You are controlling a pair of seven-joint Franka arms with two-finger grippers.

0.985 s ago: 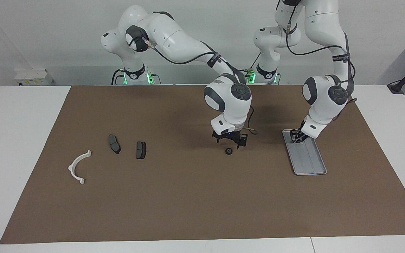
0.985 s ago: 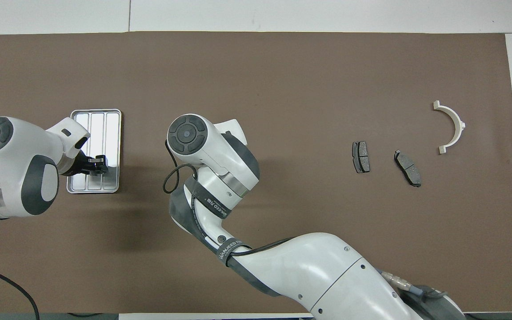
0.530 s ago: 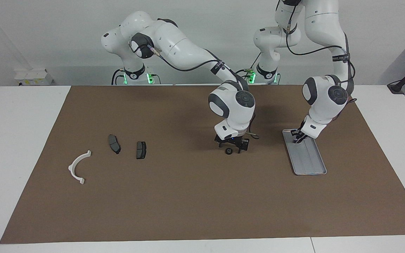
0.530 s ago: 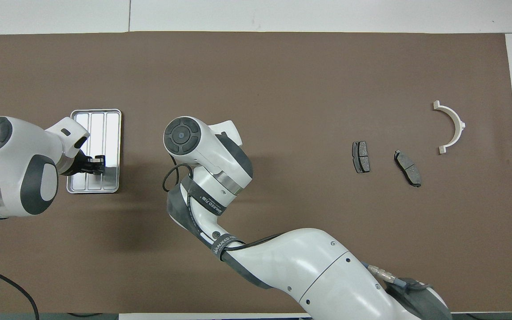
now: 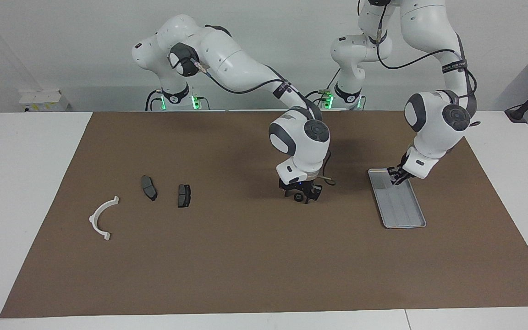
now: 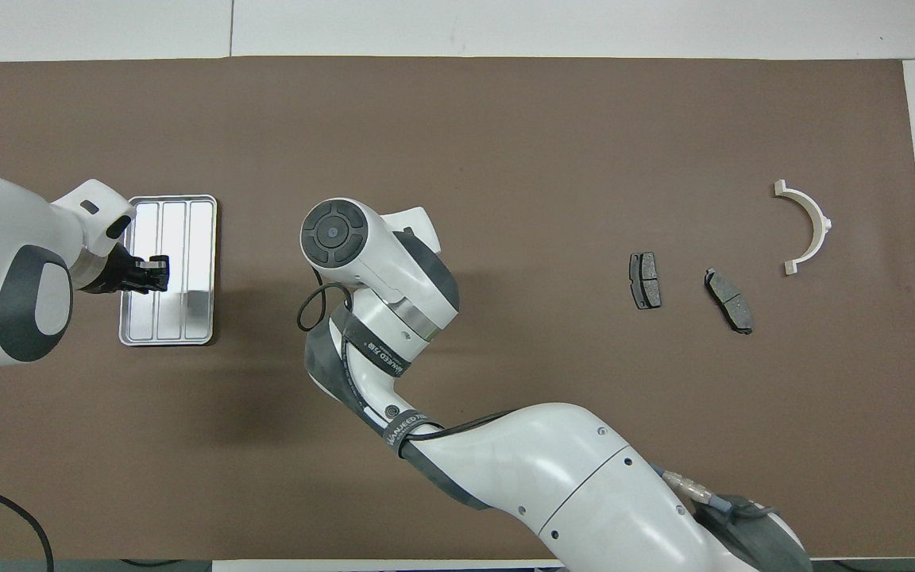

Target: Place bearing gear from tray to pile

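Black and small, the bearing gear (image 5: 298, 198) sits on the mat (image 5: 245, 266), at three o'clock of the tray (image 5: 406, 220), between my right gripper (image 5: 301, 196)'s spread fingers. Probably rigid, smooth, dense; I'd pinch its rim. The left gripper (image 5: 396, 176), over the tray, is not spread.

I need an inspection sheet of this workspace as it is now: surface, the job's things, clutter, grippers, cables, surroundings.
Surface: brown mat on a white table.
Job's things: bearing gear on the mat, between the right gripper's fingers; tray toward the left arm's end, nothing seen in it; white bracket and two brake pads toward the right arm's end.
Clutter: nothing seen.
Grippers: right gripper down at the gear; left gripper over the tray's end nearest the robots.
Cables: black cable along the right arm.
Surroundings: white wall.
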